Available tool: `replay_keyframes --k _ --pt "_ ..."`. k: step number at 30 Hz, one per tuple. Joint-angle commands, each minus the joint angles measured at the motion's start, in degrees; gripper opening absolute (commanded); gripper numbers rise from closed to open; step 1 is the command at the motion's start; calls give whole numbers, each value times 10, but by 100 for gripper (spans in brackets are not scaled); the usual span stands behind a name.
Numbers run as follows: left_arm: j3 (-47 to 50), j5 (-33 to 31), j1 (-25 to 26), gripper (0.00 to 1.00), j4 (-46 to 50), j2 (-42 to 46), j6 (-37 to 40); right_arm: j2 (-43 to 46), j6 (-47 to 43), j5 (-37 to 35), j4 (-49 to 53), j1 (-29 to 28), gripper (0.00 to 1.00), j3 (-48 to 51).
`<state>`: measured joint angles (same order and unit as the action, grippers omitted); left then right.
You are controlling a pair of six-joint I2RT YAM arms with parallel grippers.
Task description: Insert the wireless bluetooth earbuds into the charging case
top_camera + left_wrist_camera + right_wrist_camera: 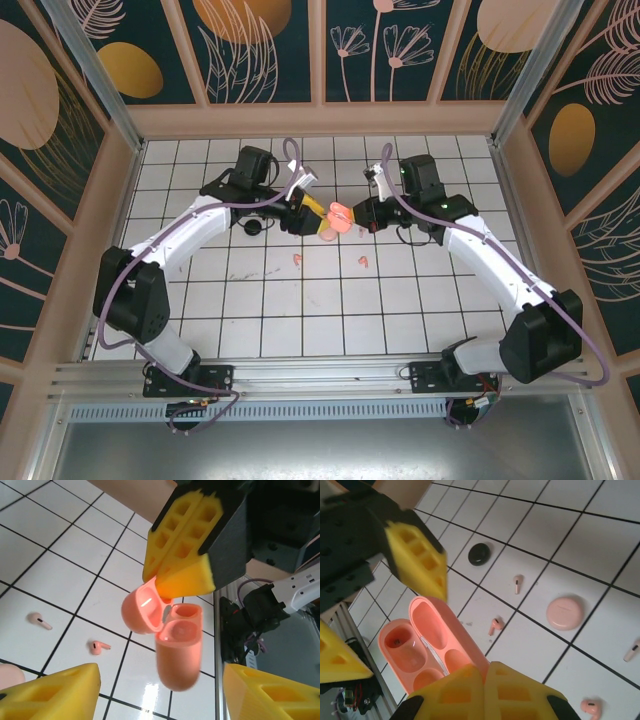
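Observation:
A coral charging case (179, 655) hangs open above the tiled floor, both of its sockets empty. My right gripper (485, 672) is shut on its raised lid (437, 625). My left gripper (160, 672) is open; its yellow fingers (55, 692) stand on either side of the case body without touching it. In the top view the two grippers meet at the table's middle round the case (338, 217). Pink earbuds lie loose on the tiles: one (39, 621) and another (100, 646) to the left below the case, more (495, 626) (518, 583) in the right wrist view.
A round pink case (565, 612) and a round black case (479, 554) lie shut on the tiles. Two further earbuds (631, 651) (591, 707) rest at the right. Wooden walls (320, 118) enclose the white tiled floor. Open tiles stretch toward the near edge.

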<state>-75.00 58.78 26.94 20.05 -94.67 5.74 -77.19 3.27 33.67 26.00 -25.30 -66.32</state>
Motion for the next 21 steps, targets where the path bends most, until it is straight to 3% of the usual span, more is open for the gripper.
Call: replay_keyframes --k 1,8,14,21 --pt "-17 39 -2 65 18 -8 21 -11 -11 19 2 -13 0 -28" --pt "-13 49 -2 64 13 -7 22 -28 -13 8 6 -30 0 -40" --pt "-5 59 -2 57 6 -7 21 -29 -11 3 3 -32 0 -39" --pt "2 68 -2 58 9 -4 26 -32 -7 -1 0 -32 0 -40"
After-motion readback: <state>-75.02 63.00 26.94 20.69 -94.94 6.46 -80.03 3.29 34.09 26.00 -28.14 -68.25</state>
